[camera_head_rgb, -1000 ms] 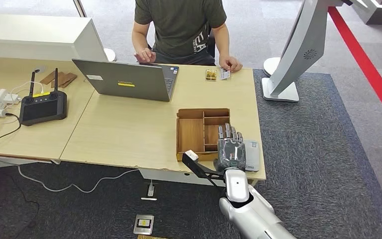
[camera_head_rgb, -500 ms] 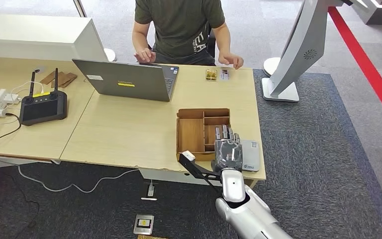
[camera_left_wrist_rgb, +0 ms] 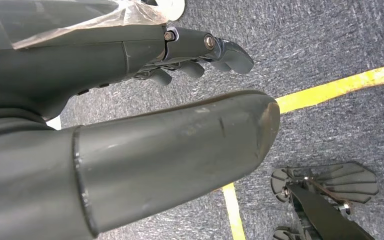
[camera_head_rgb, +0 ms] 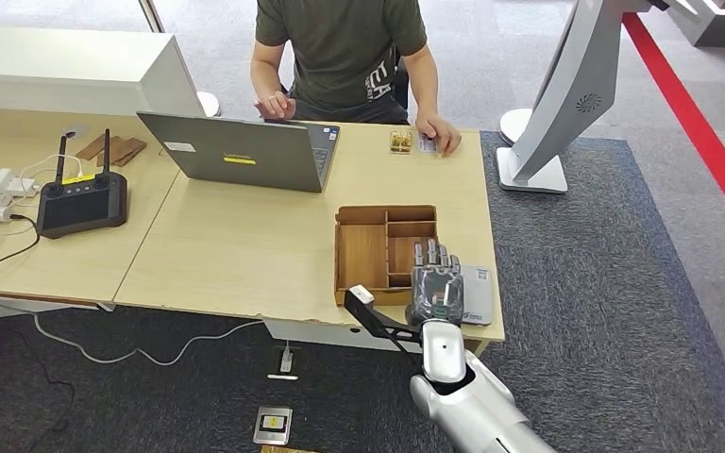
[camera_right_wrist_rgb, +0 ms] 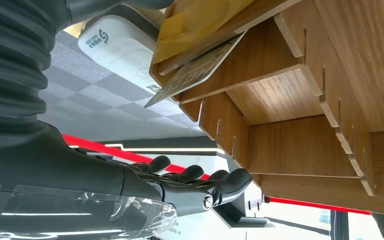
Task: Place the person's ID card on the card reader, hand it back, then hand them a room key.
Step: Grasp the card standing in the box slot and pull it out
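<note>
Across the desk, the person's hand (camera_head_rgb: 439,131) has come back down onto the ID card (camera_head_rgb: 425,142); half a second ago it was lifted. From my head view, my right hand (camera_head_rgb: 437,285) hovers flat, fingers straight and empty, over the gap between the wooden tray (camera_head_rgb: 362,251) and the card reader (camera_head_rgb: 478,293). My right wrist view shows its fingers (camera_right_wrist_rgb: 200,180) extended, holding nothing, beside the tray (camera_right_wrist_rgb: 300,125) where cards (camera_right_wrist_rgb: 200,60) lean. My left wrist view shows my left hand (camera_left_wrist_rgb: 130,115) hanging above carpet, fingers loosely apart, empty.

card reader (camera_head_rgb: 477,293) right of tray (camera_head_rgb: 363,255) — laptop (camera_head_rgb: 236,151) behind
</note>
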You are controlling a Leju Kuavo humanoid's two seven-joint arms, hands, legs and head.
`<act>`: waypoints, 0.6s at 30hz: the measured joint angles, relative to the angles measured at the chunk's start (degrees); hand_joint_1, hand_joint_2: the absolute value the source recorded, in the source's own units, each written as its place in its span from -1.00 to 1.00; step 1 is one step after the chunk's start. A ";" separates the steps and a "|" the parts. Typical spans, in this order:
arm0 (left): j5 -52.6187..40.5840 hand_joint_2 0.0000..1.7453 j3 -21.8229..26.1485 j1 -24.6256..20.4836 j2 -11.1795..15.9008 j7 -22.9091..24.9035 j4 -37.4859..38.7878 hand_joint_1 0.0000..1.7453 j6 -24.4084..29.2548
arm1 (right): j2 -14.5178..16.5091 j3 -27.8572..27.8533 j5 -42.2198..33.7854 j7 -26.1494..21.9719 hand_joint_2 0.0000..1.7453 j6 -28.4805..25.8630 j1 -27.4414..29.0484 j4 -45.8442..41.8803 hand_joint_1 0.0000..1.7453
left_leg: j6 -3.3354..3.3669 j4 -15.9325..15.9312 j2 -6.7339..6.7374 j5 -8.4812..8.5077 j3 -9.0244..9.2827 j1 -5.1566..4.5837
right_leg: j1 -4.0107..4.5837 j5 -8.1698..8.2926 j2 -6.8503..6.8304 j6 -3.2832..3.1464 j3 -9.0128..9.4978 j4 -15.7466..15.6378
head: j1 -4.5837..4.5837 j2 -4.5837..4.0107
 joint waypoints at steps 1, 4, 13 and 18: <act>0.00 -1.00 0.00 -0.01 0.00 0.01 0.00 -1.00 0.00 | -0.04 0.00 0.01 0.01 1.00 0.04 0.00 -0.02 -1.00 | 0.00 0.00 0.00 0.00 0.00 0.00 | 0.00 0.00 0.00 0.00 0.00 0.00 | 0.00 0.00; 0.00 -1.00 0.00 -0.02 0.00 0.01 0.00 -1.00 0.00 | -0.13 0.00 0.02 0.18 1.00 0.23 0.00 -0.05 -0.05 | 0.00 0.00 0.00 0.00 0.00 0.00 | 0.00 0.00 0.00 0.00 0.00 0.00 | 0.00 0.00; 0.00 -1.00 -0.02 -0.07 0.00 0.26 -0.02 -1.00 0.00 | -0.36 0.05 0.29 0.44 1.00 0.50 0.03 -0.77 0.92 | 0.00 0.00 0.00 0.00 0.00 0.00 | 0.00 0.00 0.00 0.00 0.00 0.00 | -0.01 0.00; 0.00 -1.00 -0.03 -0.03 0.00 0.88 -0.02 -1.00 -0.01 | -0.36 0.12 0.60 0.38 1.00 0.56 0.05 -0.92 0.97 | 0.00 0.00 0.00 0.00 0.00 0.00 | 0.00 0.00 0.00 0.00 0.00 0.00 | 0.00 0.00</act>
